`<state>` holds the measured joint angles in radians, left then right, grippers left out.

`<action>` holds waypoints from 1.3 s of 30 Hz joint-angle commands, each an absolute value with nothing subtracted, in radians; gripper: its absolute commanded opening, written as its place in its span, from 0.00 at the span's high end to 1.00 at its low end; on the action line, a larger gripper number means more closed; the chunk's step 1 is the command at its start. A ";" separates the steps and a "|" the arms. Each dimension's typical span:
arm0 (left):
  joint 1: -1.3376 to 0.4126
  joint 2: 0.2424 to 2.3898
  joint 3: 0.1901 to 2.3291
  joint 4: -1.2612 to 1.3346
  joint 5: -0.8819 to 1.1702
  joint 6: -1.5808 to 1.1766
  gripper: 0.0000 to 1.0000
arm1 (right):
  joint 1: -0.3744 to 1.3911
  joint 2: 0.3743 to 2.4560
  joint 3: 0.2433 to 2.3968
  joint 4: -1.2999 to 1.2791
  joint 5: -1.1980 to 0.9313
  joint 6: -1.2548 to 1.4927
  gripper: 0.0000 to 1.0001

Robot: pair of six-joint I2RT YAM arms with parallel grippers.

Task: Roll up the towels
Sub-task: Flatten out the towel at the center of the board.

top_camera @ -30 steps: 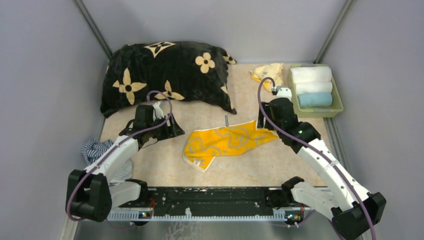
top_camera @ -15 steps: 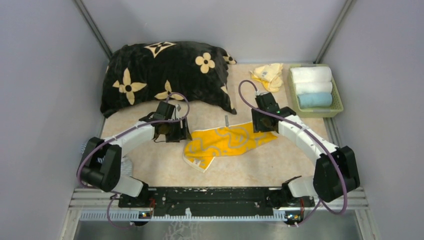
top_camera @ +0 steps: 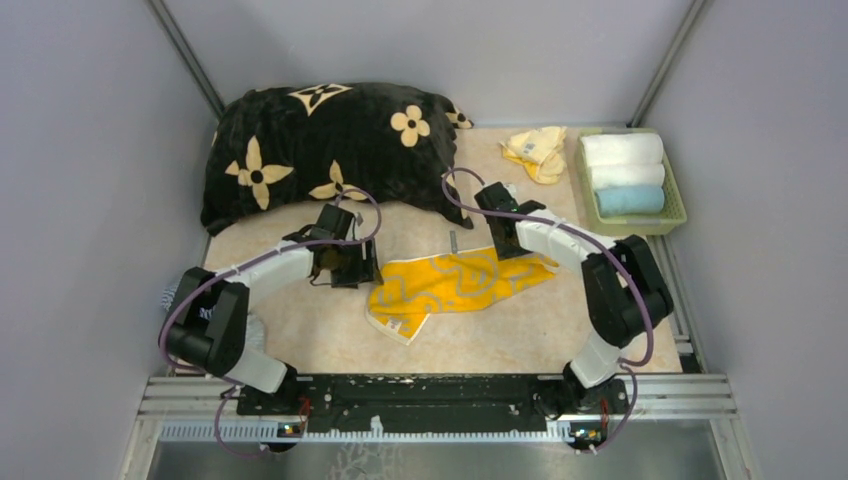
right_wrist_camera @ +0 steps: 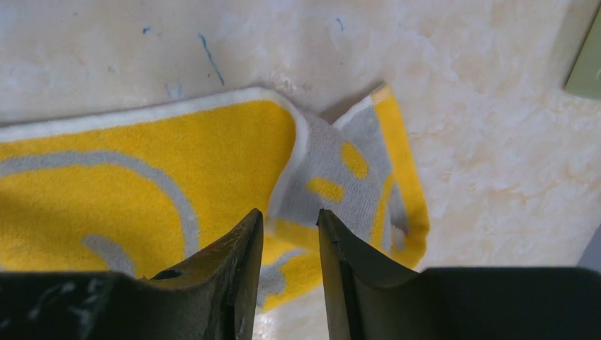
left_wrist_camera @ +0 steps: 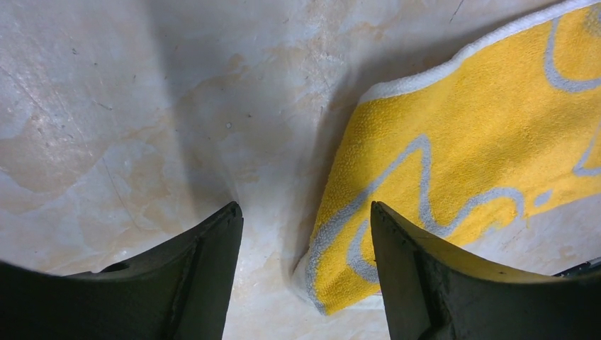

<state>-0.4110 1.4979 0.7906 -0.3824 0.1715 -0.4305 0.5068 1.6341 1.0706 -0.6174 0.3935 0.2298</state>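
Right pincer (right_wrist_camera: 289,216) narrowed above towel (right_wrist_camera: 142,163), left pincer (left_wrist_camera: 305,209) drawn nearer

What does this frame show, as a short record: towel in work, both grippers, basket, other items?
towel in work: yellow-and-grey terry towel, flat mid-table, unrolled, right corner folded back
left gripper: open, above the towel's left end
right gripper: jaws narrow, over the folded corner; grip unclear
basket: green plastic basket holding three rolled towels, two white, one light blue
other: crumpled pale yellow cloth; black cushion with cream flowers
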 commanded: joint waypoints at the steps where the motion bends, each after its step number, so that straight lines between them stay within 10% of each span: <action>1: -0.421 1.518 0.818 -0.379 0.181 -0.437 0.27 | 0.516 1.706 1.147 -0.617 0.513 0.250 0.66; 18: -0.430 1.571 0.839 -0.370 0.220 -0.427 0.27 | 0.537 1.822 1.167 -0.643 0.488 0.252 0.56; 30: -0.444 1.601 0.839 -0.364 0.227 -0.434 0.28 | 0.537 1.745 1.186 -0.724 0.619 0.252 0.98; 39: -0.454 1.638 0.855 -0.357 0.235 -0.433 0.27 | 0.537 1.635 1.187 -0.747 0.603 0.240 1.00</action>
